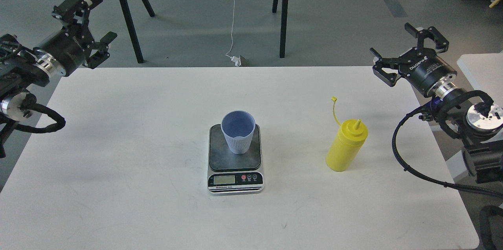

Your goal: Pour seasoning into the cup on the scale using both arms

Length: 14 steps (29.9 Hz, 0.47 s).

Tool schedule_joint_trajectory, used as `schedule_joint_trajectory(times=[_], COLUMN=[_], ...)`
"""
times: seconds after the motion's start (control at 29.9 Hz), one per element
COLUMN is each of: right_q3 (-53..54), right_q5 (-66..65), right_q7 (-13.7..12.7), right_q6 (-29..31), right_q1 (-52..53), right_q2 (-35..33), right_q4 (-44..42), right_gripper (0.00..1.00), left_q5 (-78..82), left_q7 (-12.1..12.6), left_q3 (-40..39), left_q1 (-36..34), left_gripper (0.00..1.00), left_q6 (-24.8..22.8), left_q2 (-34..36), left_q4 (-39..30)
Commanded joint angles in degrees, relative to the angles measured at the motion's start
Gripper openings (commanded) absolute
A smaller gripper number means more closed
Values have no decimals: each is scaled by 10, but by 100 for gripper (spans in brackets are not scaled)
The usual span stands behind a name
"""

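The light-blue cup [238, 131] stands upright on the dark top plate of the scale [235, 163] at the middle of the white table. The yellow squeeze bottle [346, 146] stands upright to the right of the scale, its cap off and hanging on the strap. My left gripper [84, 20] is open and empty, raised beyond the table's far left corner. My right gripper [404, 45] is open and empty, raised above the table's far right corner, well behind the bottle.
The white table [118, 171] spans most of the view. Black trestle legs [283, 10] stand on the grey floor behind it, with a white cable hanging down. Another white table [481, 73] stands at the right.
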Motion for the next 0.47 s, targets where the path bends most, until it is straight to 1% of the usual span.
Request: schedule_joint_trajectory(times=[0.0,0.17,0.43], right_q3=[-1,1,4], right_q5=[-1,-1,-1], right_q7=[4,5,6], right_q6=[0,0,0], right_q1=[1,1,2], right_q2=[7,8,10], right_q4=[-2,-23,-23], right_gripper=[100,100,100], left_q5=[-3,-4,-4], left_q7=[0,0,0], left_q3=[-19,-19,-20], left_q1=[22,29,29], left_gripper=[100,100,100], left_q6=[0,0,0], left_q2=[-8,-8,-9], left_q4=[6,6,6])
